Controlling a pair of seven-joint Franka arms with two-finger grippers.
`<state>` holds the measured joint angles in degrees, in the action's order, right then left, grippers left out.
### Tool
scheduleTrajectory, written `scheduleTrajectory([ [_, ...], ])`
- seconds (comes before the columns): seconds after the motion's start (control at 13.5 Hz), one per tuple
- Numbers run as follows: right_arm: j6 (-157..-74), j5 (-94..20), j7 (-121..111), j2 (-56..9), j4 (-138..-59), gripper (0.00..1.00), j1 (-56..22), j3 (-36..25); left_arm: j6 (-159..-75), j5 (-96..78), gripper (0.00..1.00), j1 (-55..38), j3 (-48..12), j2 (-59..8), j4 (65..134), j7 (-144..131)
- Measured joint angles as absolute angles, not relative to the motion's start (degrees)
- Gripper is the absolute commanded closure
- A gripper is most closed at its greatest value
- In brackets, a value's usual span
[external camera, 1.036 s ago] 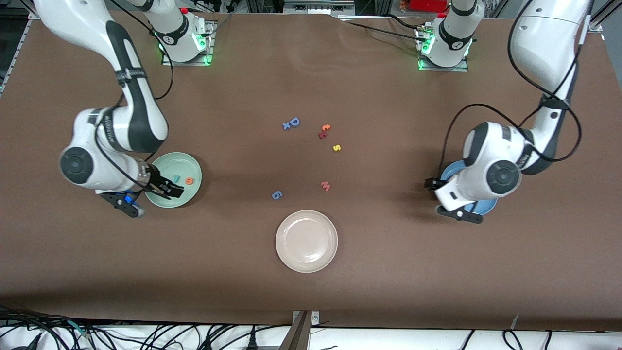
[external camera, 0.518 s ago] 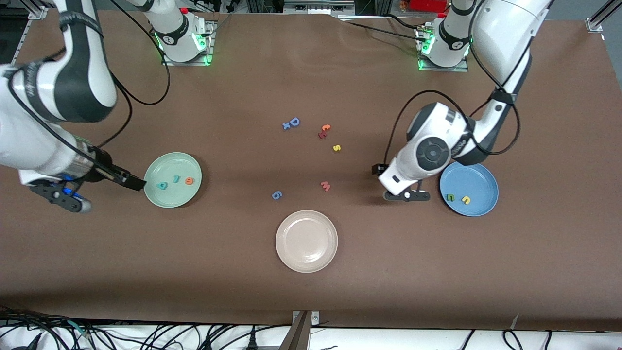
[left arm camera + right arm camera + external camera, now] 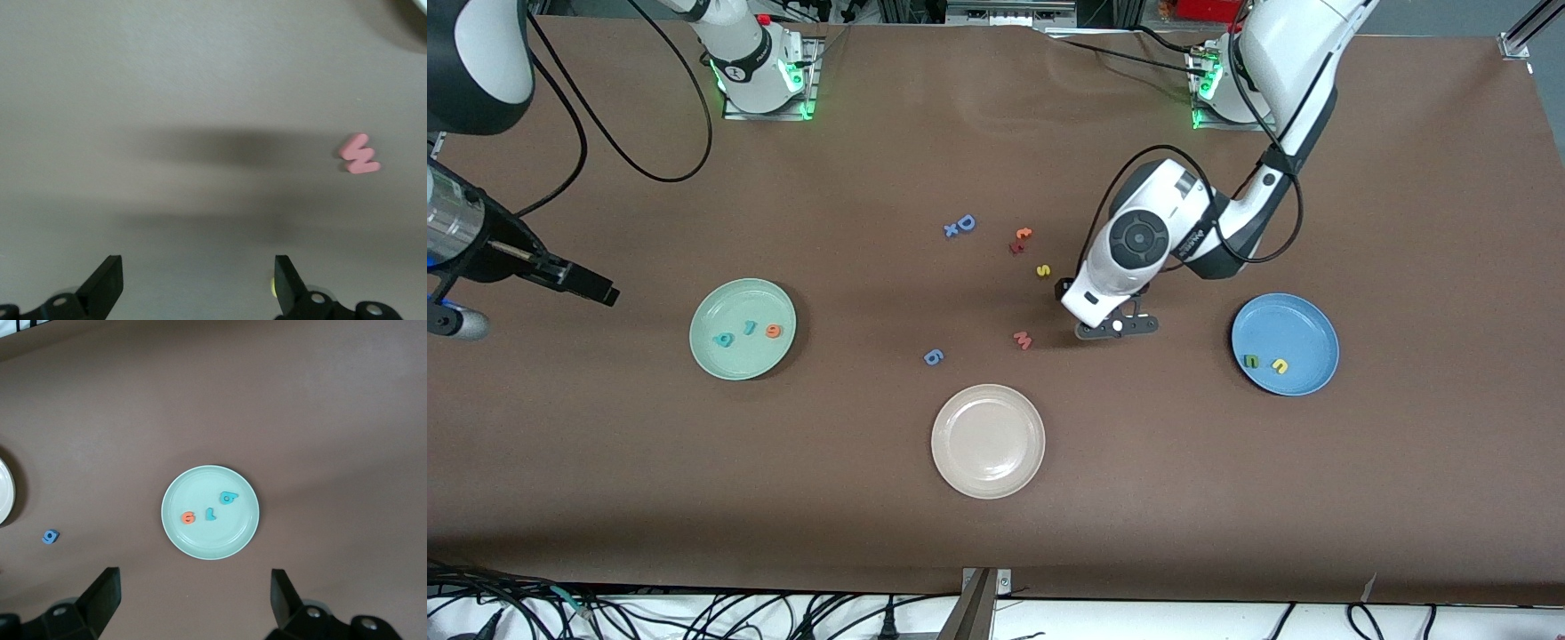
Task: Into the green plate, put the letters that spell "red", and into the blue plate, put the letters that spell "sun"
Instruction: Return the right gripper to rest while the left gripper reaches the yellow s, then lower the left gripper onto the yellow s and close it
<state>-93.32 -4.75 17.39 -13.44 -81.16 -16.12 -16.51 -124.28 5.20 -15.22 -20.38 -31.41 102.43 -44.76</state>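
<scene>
A: Checked green plate (image 3: 738,360). Found teal "d" (image 3: 724,339), teal "r" (image 3: 749,328) and orange "e" (image 3: 773,331) lying in it. Judged "red" done.

B: Logged right jaws wide and empty, over bare worktop (image 3: 783,533) beside that plate, toward the right arm's end. Took that arm as waiting, with nothing left to fetch.

A: Looked into blue plate (image 3: 1294,320)?

B: Counted green "n" (image 3: 1251,361) and yellow "u" (image 3: 1280,365) in it, side by side. Missed the yellow "s" (image 3: 1043,270); spotted it on the worktop, just nearer the camera than the orange and dark red letters (image 3: 1020,240).

A: Accounted for left jaws, then.

B: Noted them wide, holding nothing, over worktop just beside the "s", toward the blue plate. Presumably spread to straddle the "s". Judged the pink "w" far enough off not to get nudged. Ignored cream plate (image 3: 988,480), blue "D" (image 3: 964,223) and blue "6" (image 3: 933,357).
</scene>
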Motion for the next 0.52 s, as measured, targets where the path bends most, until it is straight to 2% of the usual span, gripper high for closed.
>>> scheduleTrajectory([
  [0.3, -93.4, -4.54, 17.27, -13.39, -81.59, 0.01, -16.13, -16.52, -132.97, 5.53, 0.0, -17.7, -20.39, -31.5, 107.63, -49.81],
  [0.52, -93.75, -4.53, 17.26, -13.47, -81.69, 0.01, -16.13, -16.52, -134.91, 9.42, 0.0, -18.67, -20.46, -31.5, 110.03, -54.76],
])
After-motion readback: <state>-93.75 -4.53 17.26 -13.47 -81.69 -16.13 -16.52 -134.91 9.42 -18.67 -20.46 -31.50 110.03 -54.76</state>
